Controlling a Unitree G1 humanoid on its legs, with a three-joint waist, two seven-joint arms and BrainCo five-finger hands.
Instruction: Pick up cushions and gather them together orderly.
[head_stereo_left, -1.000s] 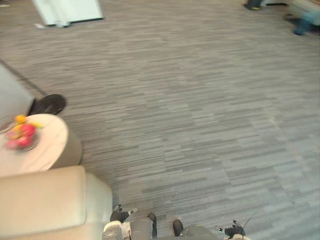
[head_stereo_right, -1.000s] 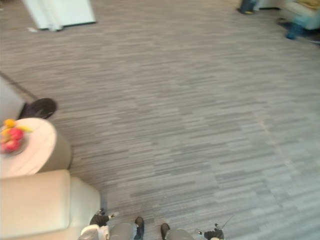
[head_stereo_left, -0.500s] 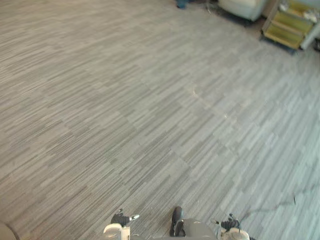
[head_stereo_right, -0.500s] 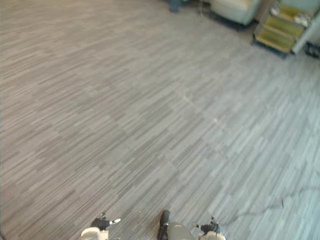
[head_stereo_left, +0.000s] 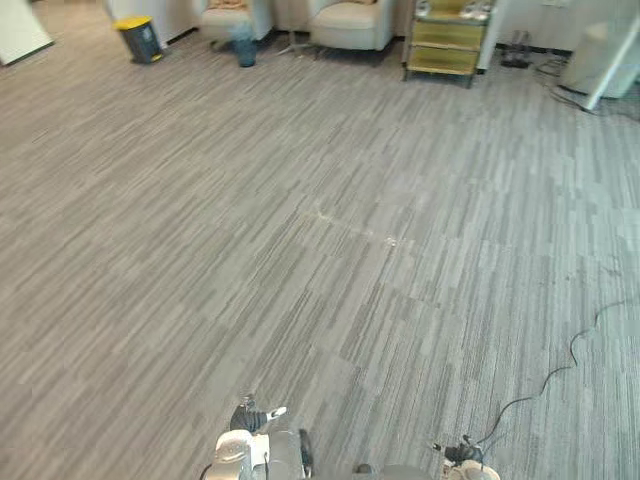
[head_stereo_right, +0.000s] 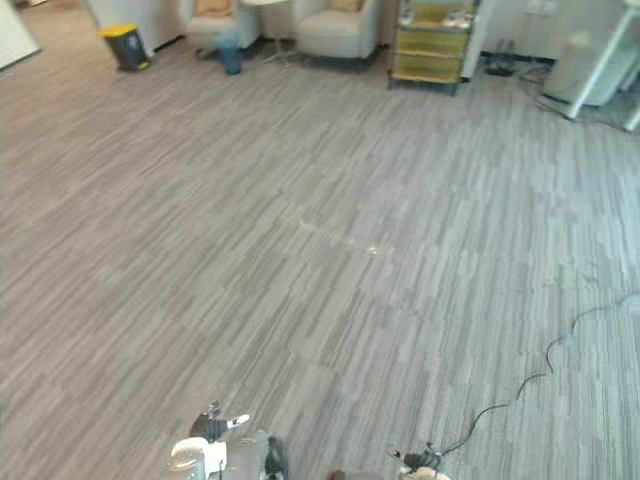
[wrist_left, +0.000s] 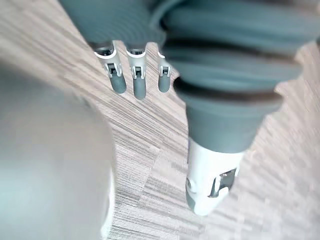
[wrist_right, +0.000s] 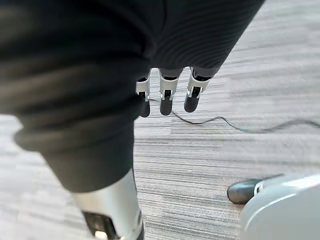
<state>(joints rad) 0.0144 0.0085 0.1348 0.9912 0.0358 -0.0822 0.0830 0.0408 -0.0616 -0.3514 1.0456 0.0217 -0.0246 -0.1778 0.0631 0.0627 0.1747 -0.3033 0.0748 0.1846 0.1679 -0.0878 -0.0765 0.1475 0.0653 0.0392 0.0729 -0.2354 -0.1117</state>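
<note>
Two beige armchairs (head_stereo_left: 350, 20) (head_stereo_right: 215, 20) stand at the far end of the room, each with a tan cushion (head_stereo_right: 345, 4) (head_stereo_right: 213, 6) on its seat, partly cut off by the view's edge. My left hand (wrist_left: 132, 80) hangs over the grey carpet with straight fingers and holds nothing. My right hand (wrist_right: 165, 97) also hangs over the carpet, fingers straight and empty. Both hands are far from the chairs.
A dark bin with a yellow lid (head_stereo_left: 138, 38) stands far left, a small blue object (head_stereo_left: 245, 50) by the chairs, and a yellow shelf unit (head_stereo_left: 445, 45) to their right. White stands (head_stereo_left: 600, 60) are at the far right. Wide striped carpet (head_stereo_left: 300, 250) lies between.
The camera has swung round: the beige sofa and the round table with fruit have left the view, and the far armchairs, bin and yellow shelf unit have come in.
</note>
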